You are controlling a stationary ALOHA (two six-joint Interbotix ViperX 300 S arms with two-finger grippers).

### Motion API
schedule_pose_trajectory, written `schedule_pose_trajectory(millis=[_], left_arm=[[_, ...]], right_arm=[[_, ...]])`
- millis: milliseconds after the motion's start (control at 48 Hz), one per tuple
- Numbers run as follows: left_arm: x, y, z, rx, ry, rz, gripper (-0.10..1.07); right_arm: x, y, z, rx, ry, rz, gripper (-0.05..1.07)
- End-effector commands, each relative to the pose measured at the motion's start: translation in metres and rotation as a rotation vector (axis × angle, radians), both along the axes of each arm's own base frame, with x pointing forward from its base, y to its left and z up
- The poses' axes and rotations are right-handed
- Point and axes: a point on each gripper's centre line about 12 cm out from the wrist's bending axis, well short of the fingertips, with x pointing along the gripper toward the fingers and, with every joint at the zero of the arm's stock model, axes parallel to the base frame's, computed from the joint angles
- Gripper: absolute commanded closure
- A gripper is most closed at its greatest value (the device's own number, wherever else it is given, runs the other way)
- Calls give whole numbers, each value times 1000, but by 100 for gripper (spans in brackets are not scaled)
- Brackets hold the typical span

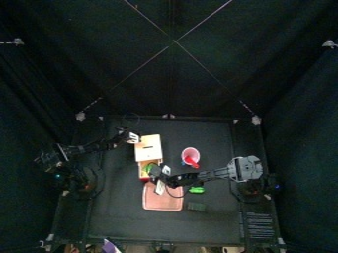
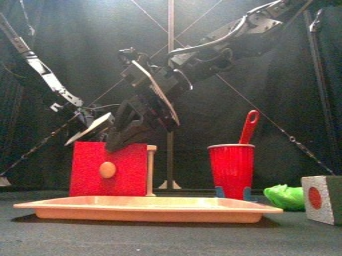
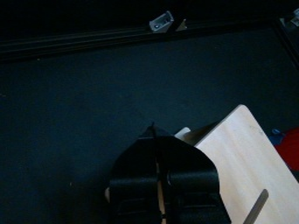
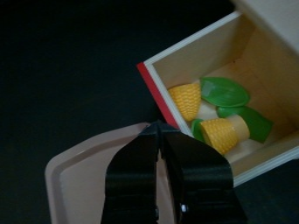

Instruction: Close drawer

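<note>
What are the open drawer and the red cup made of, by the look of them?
The drawer looks like pale unfinished wood or plywood: matte walls with faint grain, and a red-painted front. The red cup looks like smooth plastic, judging by its thin rolled rim and slight sheen.

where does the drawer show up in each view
top view: the drawer sits left of centre on the table, beside the red cup.
front view: its red front with a round knob stands at left, behind the tray.
left wrist view: only its pale top shows.
right wrist view: pulled open, yellow and green pieces inside.
shared landmark: the red cup, in the top and front views.
</note>
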Motion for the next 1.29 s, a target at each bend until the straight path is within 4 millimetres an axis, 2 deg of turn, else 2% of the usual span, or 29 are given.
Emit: schedule_pose_trajectory(millis=[0, 146, 479, 688, 896, 1271], left_arm=[[5, 2, 11, 25, -26, -5, 78], [5, 2, 11, 22, -27, -4, 78], [11, 6, 17, 35, -41, -6, 78], [14, 8, 16, 32, -37, -10, 78], [13, 8, 16, 31, -37, -8, 78], [13, 7, 15, 26, -34, -11, 78]], right_arm=[[4, -17, 23, -17, -53, -24, 65], [7, -29, 25, -25, -61, -44, 65], [20, -51, 16, -26, -62, -83, 65], [27, -53, 11, -29, -61, -85, 65], [32, -62, 17, -39, -77, -105, 65], [51, -69, 5, -52, -74, -124, 65]])
